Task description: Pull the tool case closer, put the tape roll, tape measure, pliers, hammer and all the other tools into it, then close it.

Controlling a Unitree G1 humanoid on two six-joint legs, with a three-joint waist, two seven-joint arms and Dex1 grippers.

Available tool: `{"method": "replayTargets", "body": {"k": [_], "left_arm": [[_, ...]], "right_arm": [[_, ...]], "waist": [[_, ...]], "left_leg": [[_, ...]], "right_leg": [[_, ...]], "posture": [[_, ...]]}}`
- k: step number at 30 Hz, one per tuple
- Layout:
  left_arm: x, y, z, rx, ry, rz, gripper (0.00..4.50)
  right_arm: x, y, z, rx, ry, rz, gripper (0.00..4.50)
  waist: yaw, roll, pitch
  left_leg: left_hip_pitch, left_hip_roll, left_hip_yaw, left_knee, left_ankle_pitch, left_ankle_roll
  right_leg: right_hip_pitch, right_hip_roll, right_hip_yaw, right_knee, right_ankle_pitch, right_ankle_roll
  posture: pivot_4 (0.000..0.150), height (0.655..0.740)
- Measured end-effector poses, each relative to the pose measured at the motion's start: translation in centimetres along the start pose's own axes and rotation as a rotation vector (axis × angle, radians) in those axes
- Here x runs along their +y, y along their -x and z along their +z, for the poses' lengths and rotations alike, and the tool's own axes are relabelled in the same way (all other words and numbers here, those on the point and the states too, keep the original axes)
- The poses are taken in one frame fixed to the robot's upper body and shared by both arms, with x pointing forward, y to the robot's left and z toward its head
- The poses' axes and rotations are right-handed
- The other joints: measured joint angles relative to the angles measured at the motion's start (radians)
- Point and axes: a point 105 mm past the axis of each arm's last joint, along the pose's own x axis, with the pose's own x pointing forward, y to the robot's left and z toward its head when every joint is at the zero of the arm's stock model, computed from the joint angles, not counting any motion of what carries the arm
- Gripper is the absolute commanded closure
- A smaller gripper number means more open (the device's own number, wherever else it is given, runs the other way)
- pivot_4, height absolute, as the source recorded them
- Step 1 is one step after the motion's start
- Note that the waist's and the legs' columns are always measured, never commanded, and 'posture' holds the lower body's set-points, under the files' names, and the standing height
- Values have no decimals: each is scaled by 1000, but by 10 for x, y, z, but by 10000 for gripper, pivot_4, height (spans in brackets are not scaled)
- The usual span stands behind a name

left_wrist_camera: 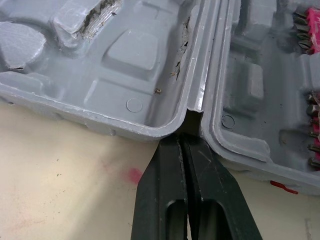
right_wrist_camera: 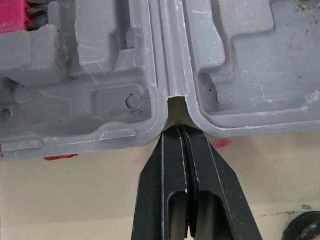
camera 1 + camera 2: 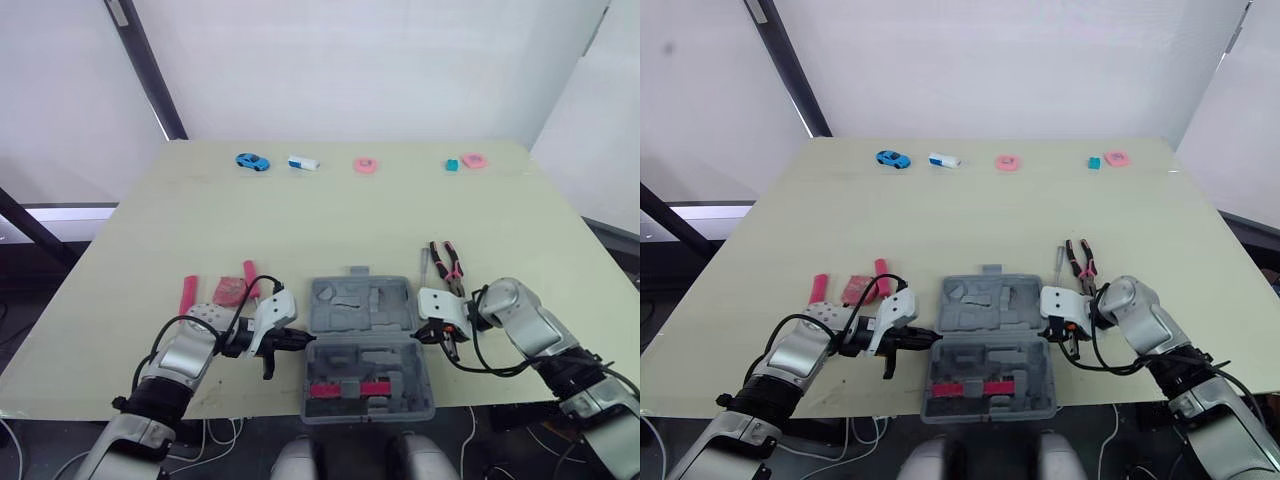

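Left eye view: grey moulded-plastic tool case (image 3: 345,305) lies open flat at the near table edge, between the two arms. A red bit strip (image 3: 350,388) sits in its near half. The other moulded recesses look empty.

Left gripper (image 1: 181,145): fingers clenched together on nothing, tips pushed into the notch between the two case halves at the left end of the hinge. Right gripper (image 2: 179,132): same, fingers pressed together and empty, tips in the matching notch at the right end.

Progress (judgement): the pull-closer step looks done or nearly so, since the case is already at the near edge. No tool has been loaded yet.

Left to do:
- red-and-black-handled pliers (image 3: 450,262) on the table just beyond the right gripper
- pink-handled pieces (image 3: 187,291) and a red lump (image 3: 228,291) near the left gripper; I cannot tell what they are
- along the far edge, well apart from the case: a pink ring (image 3: 366,165), probably the tape roll, and small blue (image 3: 252,161), white (image 3: 303,162) and pink (image 3: 474,159) items

Lid not yet closed.
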Motion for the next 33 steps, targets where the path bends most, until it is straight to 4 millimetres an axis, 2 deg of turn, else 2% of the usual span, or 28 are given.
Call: {"method": "replayTargets", "body": {"k": [13, 33], "left_arm": [[-10, 0, -3, -4, -3, -17, 43946], [-15, -2, -4, -4, 5, -29, 43946]], "right_arm": [[5, 1, -2, -2, -12, 12, 44840], [16, 1, -5, -3, -42, 30, 44840]], "waist": [[4, 0, 0], [18, 0, 0]], "left_leg": [[0, 0, 0, 0, 0, 0], [0, 0, 0, 0, 0, 0]], "right_leg": [[0, 0, 0, 0, 0, 0], [0, 0, 0, 0, -1, -1]], "posture": [[1500, 7400], [1500, 7400]]}}
